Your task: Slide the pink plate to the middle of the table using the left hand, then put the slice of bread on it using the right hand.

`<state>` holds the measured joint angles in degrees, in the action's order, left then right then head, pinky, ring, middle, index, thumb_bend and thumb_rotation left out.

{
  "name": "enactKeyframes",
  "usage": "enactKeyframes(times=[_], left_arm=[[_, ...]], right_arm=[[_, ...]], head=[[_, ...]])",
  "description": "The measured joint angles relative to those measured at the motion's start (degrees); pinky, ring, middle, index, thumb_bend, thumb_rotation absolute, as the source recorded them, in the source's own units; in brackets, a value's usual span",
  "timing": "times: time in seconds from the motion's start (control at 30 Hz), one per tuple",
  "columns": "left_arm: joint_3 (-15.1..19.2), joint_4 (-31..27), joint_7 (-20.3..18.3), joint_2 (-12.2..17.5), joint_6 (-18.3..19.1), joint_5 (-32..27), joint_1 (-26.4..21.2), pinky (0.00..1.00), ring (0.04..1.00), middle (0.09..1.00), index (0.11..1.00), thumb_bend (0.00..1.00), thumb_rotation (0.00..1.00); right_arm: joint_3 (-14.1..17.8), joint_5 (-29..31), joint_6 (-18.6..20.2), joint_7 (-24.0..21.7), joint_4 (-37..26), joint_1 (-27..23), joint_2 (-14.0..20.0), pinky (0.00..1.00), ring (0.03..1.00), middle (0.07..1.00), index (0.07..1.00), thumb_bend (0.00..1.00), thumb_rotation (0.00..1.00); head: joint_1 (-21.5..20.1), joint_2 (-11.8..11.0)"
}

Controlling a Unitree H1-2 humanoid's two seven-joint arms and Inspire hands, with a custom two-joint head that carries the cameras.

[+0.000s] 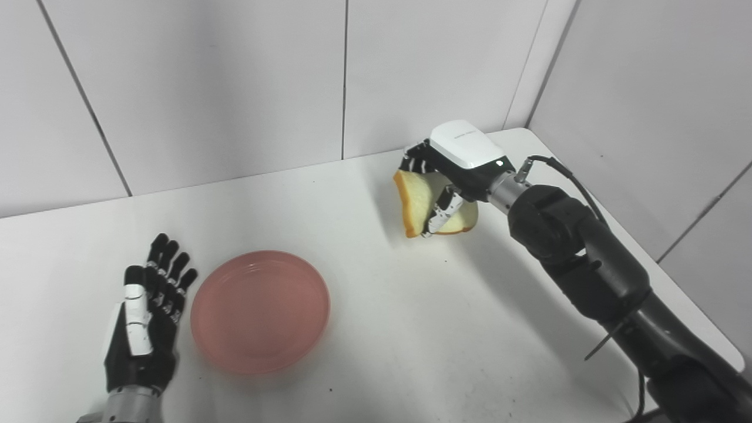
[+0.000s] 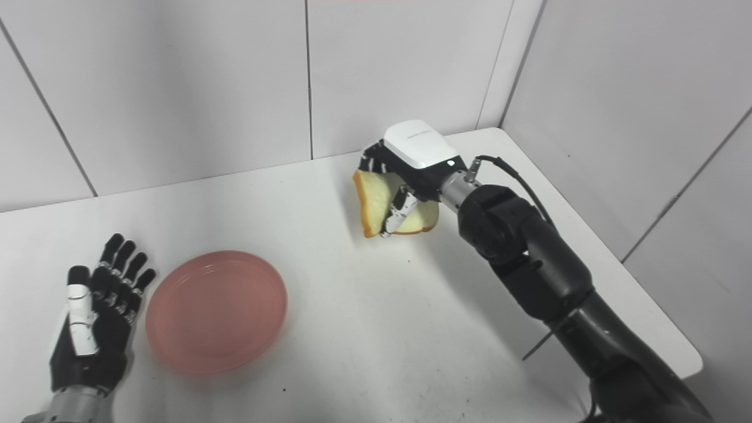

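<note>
The pink plate (image 1: pixel 259 310) lies flat on the white table (image 1: pixel 411 329), left of the middle and empty. My left hand (image 1: pixel 147 320) rests open just left of the plate, fingers apart and pointing away from me, not touching the rim. My right hand (image 1: pixel 455 167) is at the back right, shut on the slice of bread (image 1: pixel 414 202). It holds the slice tilted on edge, lifted a little above the table. Part of the slice is hidden behind the fingers.
White tiled walls close the table at the back and at the right. The table's right edge (image 2: pixel 646 305) runs diagonally beside my right arm. A black cable (image 1: pixel 564 173) loops from the right wrist.
</note>
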<state>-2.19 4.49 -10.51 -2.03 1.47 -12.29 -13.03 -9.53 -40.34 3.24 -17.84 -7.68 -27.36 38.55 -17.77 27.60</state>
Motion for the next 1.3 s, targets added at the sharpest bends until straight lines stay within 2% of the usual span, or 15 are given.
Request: enactKeyframes(times=[0.13, 0.23, 0.37, 0.4, 0.43, 0.5, 0.57, 0.63, 0.7, 0.77, 0.97, 1.13, 1.3], left_arm=[[-0.3, 0.0, 0.8, -0.7, -0.1, 1.0, 0.2, 0.96, 0.979, 0.995, 0.955, 0.74, 1.00], [-0.3, 0.2, 0.8, -0.7, -0.2, 1.0, 0.4, 0.97, 0.979, 0.997, 0.956, 0.75, 1.00], [-0.5, 0.8, 1.1, -1.2, -0.8, 1.2, 0.4, 0.95, 0.982, 0.992, 0.954, 0.75, 1.00], [-0.6, 0.9, 1.1, -1.5, -1.0, 1.5, 0.4, 0.95, 0.982, 0.993, 0.954, 0.75, 1.00], [-0.6, 1.1, 1.2, -1.8, -1.2, 2.0, 0.4, 0.95, 0.981, 0.993, 0.954, 0.75, 1.00], [-0.7, 1.7, 1.2, -2.2, -1.9, 2.1, 0.4, 0.96, 0.985, 0.995, 0.957, 0.75, 1.00], [-0.7, 2.1, 1.2, -2.4, -2.3, 2.1, 0.4, 0.97, 0.991, 0.999, 0.965, 0.75, 1.00], [-0.8, 2.4, 1.2, -2.7, -2.6, 2.2, 0.4, 0.99, 0.998, 1.000, 0.969, 0.74, 1.00], [-0.8, 3.0, 1.2, -2.9, -3.1, 2.3, 0.4, 0.98, 1.000, 1.000, 0.972, 0.74, 1.00], [-1.0, 3.8, 1.5, -3.2, -3.6, 2.8, 0.4, 0.97, 1.000, 1.000, 0.975, 0.74, 1.00], [-1.7, 4.7, 2.4, -5.3, -4.8, 3.6, 0.4, 0.96, 0.997, 1.000, 0.975, 0.72, 1.00], [-2.2, 6.1, 3.5, -5.9, -6.6, 4.9, 0.2, 0.92, 0.984, 1.000, 0.971, 0.74, 1.00], [-2.4, 7.8, 4.1, -6.1, -9.3, 6.1, -0.3, 0.91, 0.984, 1.000, 0.972, 0.75, 1.00]], right_arm=[[-2.1, -0.3, -1.1, 0.3, 0.0, -1.4, -3.8, 0.38, 0.423, 0.485, 0.486, 0.53, 0.00], [-3.4, -0.6, -1.4, 0.3, 0.0, -2.6, -6.6, 0.35, 0.405, 0.477, 0.489, 0.53, 0.00], [-5.0, -0.6, -3.7, 1.4, 1.9, -4.8, -11.1, 0.31, 0.409, 0.493, 0.511, 0.52, 0.00], [-5.3, -0.6, -4.2, 2.0, 2.5, -5.1, -11.9, 0.31, 0.411, 0.492, 0.512, 0.52, 0.00], [-5.5, -0.7, -4.2, 2.1, 2.8, -5.4, -12.6, 0.32, 0.414, 0.490, 0.512, 0.52, 0.00], [-6.2, -0.8, -4.4, 2.2, 2.9, -5.9, -14.1, 0.32, 0.420, 0.492, 0.507, 0.52, 0.00], [-6.7, -0.8, -4.9, 2.3, 2.9, -6.0, -15.1, 0.32, 0.417, 0.491, 0.508, 0.52, 0.00], [-7.1, -0.8, -5.4, 2.2, 2.9, -6.0, -15.8, 0.31, 0.411, 0.489, 0.510, 0.52, 0.00], [-7.8, -0.9, -5.6, 2.0, 2.9, -6.2, -16.3, 0.32, 0.415, 0.483, 0.509, 0.52, 0.00], [-8.7, -1.1, -6.4, 1.8, 3.1, -6.8, -16.9, 0.34, 0.426, 0.478, 0.505, 0.52, 0.00], [-11.5, -1.4, -6.7, 0.3, 5.0, -9.2, -18.3, 0.35, 0.432, 0.495, 0.495, 0.52, 0.00], [-13.6, -1.1, -8.1, -1.4, 7.4, -9.7, -18.6, 0.34, 0.426, 0.503, 0.497, 0.52, 0.00], [-15.5, -1.3, -8.4, -3.0, 9.0, -9.7, -19.1, 0.28, 0.398, 0.482, 0.513, 0.52, 0.00]], head=[[2.0, 0.3], [3.7, 0.4], [7.9, 0.7], [7.9, 0.7], [10.5, 0.9], [12.1, 0.9], [14.3, 0.8], [14.6, 0.8], [18.2, 0.8], [18.2, 0.8], [23.7, 0.7], [25.8, 0.9], [26.5, 1.1]])
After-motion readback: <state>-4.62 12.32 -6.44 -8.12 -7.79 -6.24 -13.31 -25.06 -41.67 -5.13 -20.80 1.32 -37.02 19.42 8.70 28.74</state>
